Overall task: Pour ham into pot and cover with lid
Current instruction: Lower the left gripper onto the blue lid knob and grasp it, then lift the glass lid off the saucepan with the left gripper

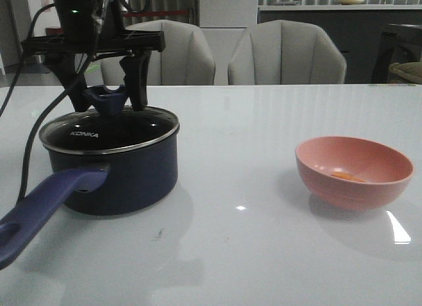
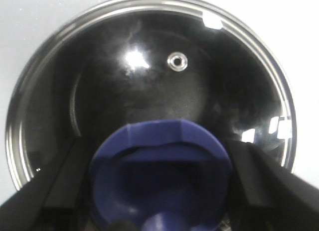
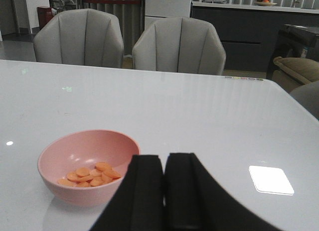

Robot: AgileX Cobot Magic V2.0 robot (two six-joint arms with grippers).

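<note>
Overhead, left gripper [image 1: 105, 103] spread around knob [image 1: 107, 97], lid [image 1: 109, 131] on pot [image 1: 125, 177].

Glossy glass lid [image 1: 109, 129] with metal rim, matt pink bowl [image 1: 355, 171], smooth reflective white table [image 1: 250, 253].

pot [image 1: 115, 171] mouth blocked by lid [image 1: 109, 131] | pink bowl [image 1: 355, 171] open above
</note>
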